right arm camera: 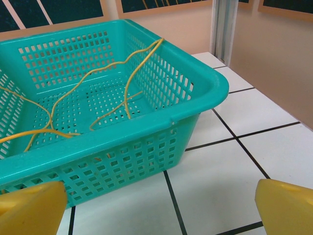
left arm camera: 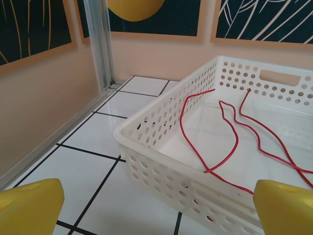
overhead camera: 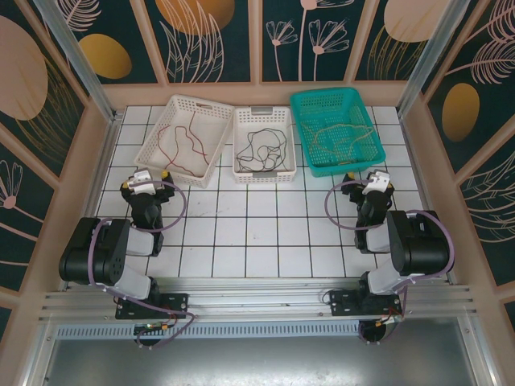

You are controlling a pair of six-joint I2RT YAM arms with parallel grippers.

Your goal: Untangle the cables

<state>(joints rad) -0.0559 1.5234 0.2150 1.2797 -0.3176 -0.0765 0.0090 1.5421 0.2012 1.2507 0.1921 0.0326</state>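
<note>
Beside the middle basket (overhead camera: 264, 178), red cable (left arm camera: 237, 142) left, yellow cable (right arm camera: 125, 95) right; your left gripper (overhead camera: 153, 174), right gripper (overhead camera: 366, 178) stood fingers apart.

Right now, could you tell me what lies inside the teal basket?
Loose yellow cable lies in the teal basket; the near wall hides part of its floor.

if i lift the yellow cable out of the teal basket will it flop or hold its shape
Probably flops: the yellow cable is thread-thin and lies in loose wavy loops. Likely very light for its length. One end reaches the teal basket rim, so it might snag on the holes.
</note>
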